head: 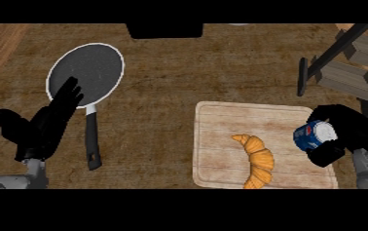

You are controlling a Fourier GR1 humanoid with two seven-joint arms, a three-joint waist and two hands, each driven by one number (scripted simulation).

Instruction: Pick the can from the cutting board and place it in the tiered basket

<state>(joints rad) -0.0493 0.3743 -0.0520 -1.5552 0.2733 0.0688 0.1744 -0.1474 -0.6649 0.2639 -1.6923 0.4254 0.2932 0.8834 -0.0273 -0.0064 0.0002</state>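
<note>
Two black hands come in from the lower edge over a brown wooden counter (187,74). The right hand (336,118) is at the right border of a pale wooden rectangular cutting board (223,142), and its fingers and thumb are curled round a small blue and white can (314,135), grasping it. The can lies tilted in that grasp, its pale end turned toward the view's right, over the board's right edge; whether it touches the board or is lifted off it cannot be told. A golden-brown curved croissant (259,162) lies on the board, left of the can and apart from it, its lower tip reaching the board's near edge. Above the right hand, at the upper right corner, stands the tiered basket (338,59), of dark posts and grey-brown slats, well apart from the can. The left hand (46,125) shows at the lower left, fingers straight and pointing up, holding nothing, its fingertips overlapping the lower rim of a round dark frying pan with a pale rim (86,74). The pan's black handle (92,142) points toward the view's lower edge, just beside that hand. A black block (165,30) sits at the top centre of the counter.
</note>
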